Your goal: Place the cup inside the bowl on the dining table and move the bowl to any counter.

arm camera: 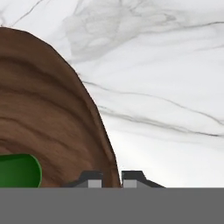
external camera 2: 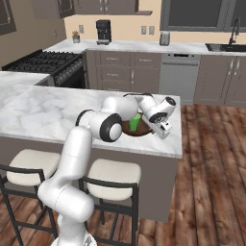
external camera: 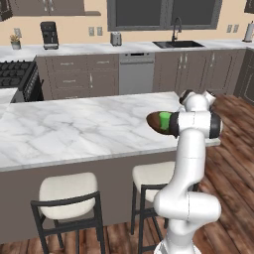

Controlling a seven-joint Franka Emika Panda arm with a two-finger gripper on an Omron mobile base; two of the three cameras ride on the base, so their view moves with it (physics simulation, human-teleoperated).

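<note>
In the hand view the gripper (arm camera: 111, 178) sits at 6 o'clock, its two finger tips (arm camera: 92, 178) closed on the thin rim of the bowl (arm camera: 48, 118) — one tip inside the wall, one outside. The brown wood-grained bowl spreads from there toward 9 and 10 o'clock, and the cup (arm camera: 17, 170) shows as a green patch inside it at about 8 o'clock.

From the right base view, the stools (external camera 2: 113, 175) stand nearest, tucked under the dining table (external camera 2: 43, 113). Above them the arm bends over the table's right end, where the bowl (external camera 2: 139, 129) rests on the marble near the edge with the cup (external camera 2: 135, 122) standing in it.

Farther back — at 12 o'clock — the counter (external camera 2: 144, 46) runs along the wall, with a coffee machine (external camera 2: 103, 31) at 11 and the sink (external camera 2: 226, 47) at 1 o'clock.
</note>
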